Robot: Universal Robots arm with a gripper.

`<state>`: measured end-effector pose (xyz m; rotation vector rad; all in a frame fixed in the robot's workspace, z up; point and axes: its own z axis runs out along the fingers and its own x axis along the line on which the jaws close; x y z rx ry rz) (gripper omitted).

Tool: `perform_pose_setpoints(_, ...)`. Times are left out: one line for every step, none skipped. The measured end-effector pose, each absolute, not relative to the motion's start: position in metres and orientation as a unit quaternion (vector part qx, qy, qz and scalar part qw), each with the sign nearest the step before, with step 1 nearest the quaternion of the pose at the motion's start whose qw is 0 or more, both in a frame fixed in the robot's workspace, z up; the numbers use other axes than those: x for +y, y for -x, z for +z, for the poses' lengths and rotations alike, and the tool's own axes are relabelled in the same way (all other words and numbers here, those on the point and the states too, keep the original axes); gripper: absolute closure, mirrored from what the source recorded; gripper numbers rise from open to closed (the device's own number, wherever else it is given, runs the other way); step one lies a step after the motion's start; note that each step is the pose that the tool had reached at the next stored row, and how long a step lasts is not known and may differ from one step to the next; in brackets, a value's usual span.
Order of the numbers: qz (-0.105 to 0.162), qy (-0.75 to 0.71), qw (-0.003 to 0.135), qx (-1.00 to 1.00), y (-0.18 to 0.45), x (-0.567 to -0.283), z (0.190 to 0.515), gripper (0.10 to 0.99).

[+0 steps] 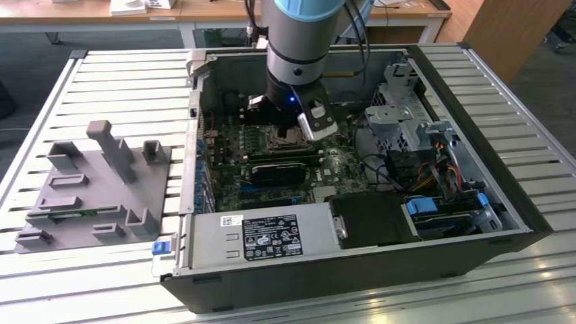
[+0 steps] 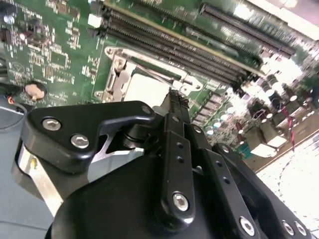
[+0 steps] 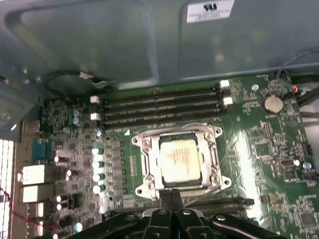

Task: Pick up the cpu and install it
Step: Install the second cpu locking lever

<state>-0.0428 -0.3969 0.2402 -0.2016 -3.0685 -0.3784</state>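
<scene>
The cpu lies flat inside the metal-framed socket on the green motherboard, its silvery top plate facing up. My gripper hovers just beside the socket's edge, its two thin black fingers pressed together and shut with nothing between them. In the second wrist view the same fingertips reach to the pale cpu at the socket's rim. In the exterior view the arm reaches down into the open computer case over the socket.
Several memory slots run alongside the socket. A long black module lies near it, with the power supply and drive cage inside the case. A grey tray stands at the exterior view's left.
</scene>
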Motion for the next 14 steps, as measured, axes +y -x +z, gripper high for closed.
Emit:
perform_pose_setpoints(-0.122,0.065,0.022,-0.990,0.043,-0.399,0.240,0.980)
perform_pose_setpoints(-0.122,0.065,0.022,-0.990,0.043,-0.401,0.239,0.980)
perform_pose_setpoints(-0.122,0.065,0.022,-0.990,0.043,-0.402,0.238,0.980)
perform_pose_setpoints(-0.122,0.065,0.022,-0.990,0.043,-0.404,0.237,0.980)
perform_pose_setpoints(-0.122,0.065,0.022,-0.990,0.043,-0.404,0.235,0.980)
perform_pose_setpoints(-0.122,0.065,0.022,-0.990,0.044,-0.405,0.233,0.980)
perform_pose_setpoints(-0.122,0.065,0.022,-0.990,0.045,-0.405,0.231,0.980)
perform_pose_setpoints(-0.122,0.065,0.022,-0.990,0.047,-0.405,0.230,0.980)
perform_pose_setpoints(-0.122,0.065,0.022,-0.990,0.049,-0.405,0.228,0.980)
perform_pose_setpoints(-0.122,0.065,0.022,-0.990,0.052,-0.405,0.226,0.980)
perform_pose_setpoints(-0.122,0.065,0.022,-0.990,0.054,-0.405,0.224,0.980)
perform_pose_setpoints(-0.122,0.065,0.022,-0.990,0.057,-0.405,0.222,0.980)
perform_pose_setpoints(-0.122,0.065,0.022,-0.990,0.059,-0.405,0.221,0.980)
perform_pose_setpoints(-0.122,0.065,0.022,-0.990,0.060,-0.405,0.219,0.980)
